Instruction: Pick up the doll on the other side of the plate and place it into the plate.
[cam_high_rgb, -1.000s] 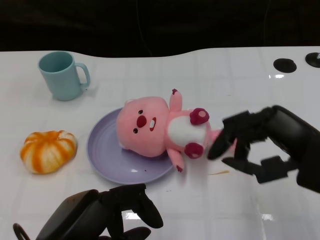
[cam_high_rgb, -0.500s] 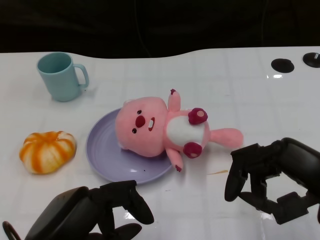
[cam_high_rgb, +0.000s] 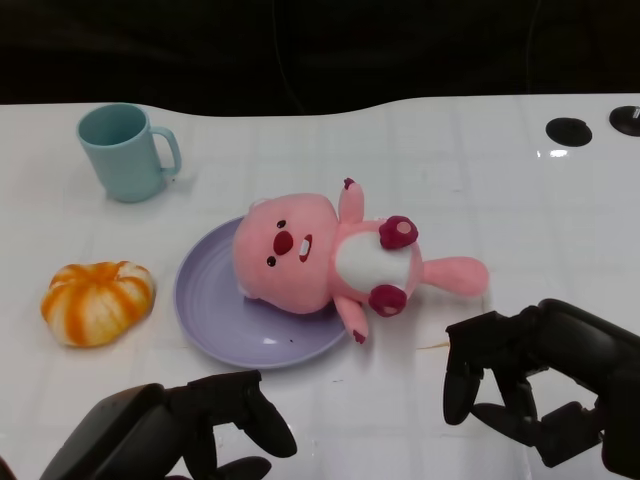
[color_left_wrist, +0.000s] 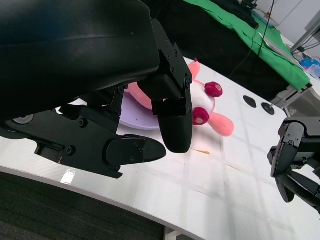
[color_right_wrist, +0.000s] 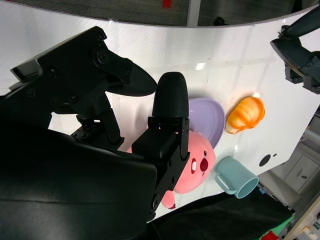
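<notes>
From the head view, the doll (cam_high_rgb: 330, 258) lies on its back with its head and upper body over the plate (cam_high_rgb: 215, 310) and its legs trailing off the rim toward the right hand (cam_high_rgb: 530, 385), which is nearer, empty, fingers nearly closed. The left hand (cam_high_rgb: 190, 435) sits nearer the robot than the plate, also empty, fingers closed. The left wrist view shows the doll's (color_left_wrist: 210, 105) feet pointing at the right hand (color_left_wrist: 295, 160). The right wrist view shows the doll's (color_right_wrist: 195, 165) face beside the plate (color_right_wrist: 210, 117).
</notes>
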